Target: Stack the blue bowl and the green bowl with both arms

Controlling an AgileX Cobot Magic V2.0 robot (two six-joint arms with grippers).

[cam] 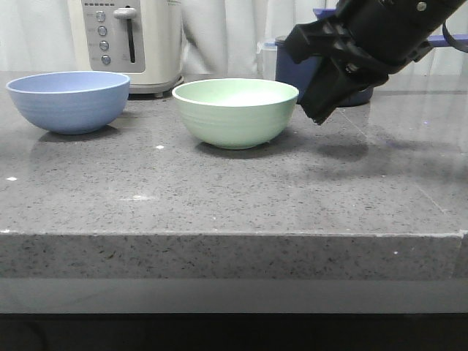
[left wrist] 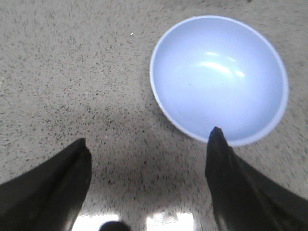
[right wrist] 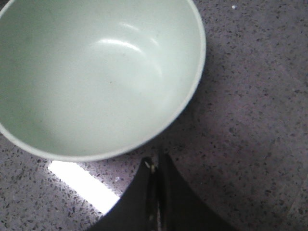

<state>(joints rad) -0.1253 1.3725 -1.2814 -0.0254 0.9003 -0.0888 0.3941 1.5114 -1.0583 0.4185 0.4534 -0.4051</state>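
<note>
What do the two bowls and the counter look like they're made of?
Blue bowl: probably plastic or a fibre composite, matte, with soft highlights and faint ridges outside. Green bowl: seemingly the same material, matte with ridges below the rim. Counter: looks like polished speckled grey stone or quartz, since it shows sheen and reflections.

We take this for a kitchen, home-like in its setup. The desk [cam: 234, 197] is a thick slab of speckled grey stone, like a countertop, filling the lower half of the frame. At the upper left stands a white toaster [cam: 130, 40] with a lever and round buttons on a silver panel. At the upper right we see a dark blue pot [cam: 292, 66], partly hidden. Pale curtains [cam: 219, 33] hang across the top centre. Two plain bowls, blue [cam: 68, 100] and green [cam: 235, 111], sit on the stone.
</note>
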